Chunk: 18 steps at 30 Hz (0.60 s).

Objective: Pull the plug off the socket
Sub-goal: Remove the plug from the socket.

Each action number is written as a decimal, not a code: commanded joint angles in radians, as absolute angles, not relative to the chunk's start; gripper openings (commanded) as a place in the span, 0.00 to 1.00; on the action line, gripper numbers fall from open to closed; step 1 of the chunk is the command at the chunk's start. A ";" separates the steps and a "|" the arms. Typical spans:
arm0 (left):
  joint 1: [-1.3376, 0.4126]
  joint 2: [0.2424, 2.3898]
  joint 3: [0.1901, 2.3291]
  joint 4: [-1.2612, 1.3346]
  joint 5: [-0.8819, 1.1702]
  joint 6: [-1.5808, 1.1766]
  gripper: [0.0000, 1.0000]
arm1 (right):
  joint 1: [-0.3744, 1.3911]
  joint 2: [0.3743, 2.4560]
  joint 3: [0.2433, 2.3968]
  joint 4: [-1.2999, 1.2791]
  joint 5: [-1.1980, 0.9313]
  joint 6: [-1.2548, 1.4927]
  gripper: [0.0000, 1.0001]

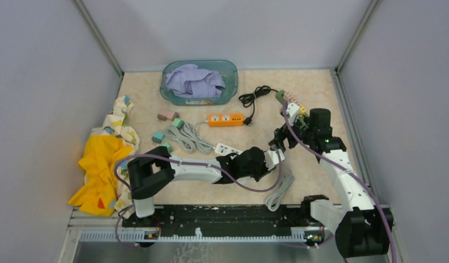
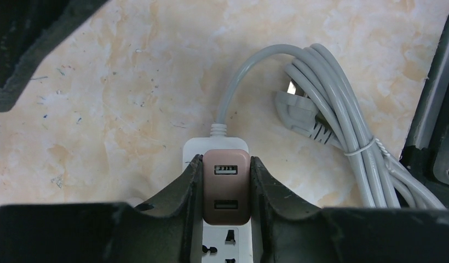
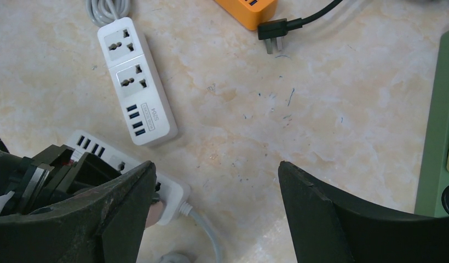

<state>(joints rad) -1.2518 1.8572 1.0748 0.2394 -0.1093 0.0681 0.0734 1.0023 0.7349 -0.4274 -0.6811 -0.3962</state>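
Clamping the brown plug (image 2: 226,189) on both sides, the left tool (image 2: 226,164) looks ready to pull it off the white socket strip (image 2: 216,146), while the right tool (image 3: 216,171) hangs open.

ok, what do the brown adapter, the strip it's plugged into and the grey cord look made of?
The brown adapter looks like moulded plastic with a satin finish: soft highlights, rounded edges. The white strip is probably hard plastic, smooth and slightly glossy, with crisp socket cutouts. The grey cord is likely a rubbery PVC jacket, matte, bending in loose tied loops.
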 commanded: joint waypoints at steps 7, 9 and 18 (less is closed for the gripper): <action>-1.238 1.787 1.050 0.211 -0.066 0.111 0.01 | 0.063 0.996 0.764 -0.393 -0.700 -0.400 0.83; -1.239 1.736 0.999 0.237 -0.062 0.134 0.01 | 0.063 0.995 0.765 -0.398 -0.709 -0.407 0.84; -1.233 1.466 0.665 0.483 0.029 0.198 0.01 | 0.064 0.979 0.742 -0.436 -0.905 -0.523 0.91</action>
<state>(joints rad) -1.2343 1.5677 0.7681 0.3138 -0.0467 0.1589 0.0734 1.0023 0.7349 -0.4381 -0.7509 -0.4328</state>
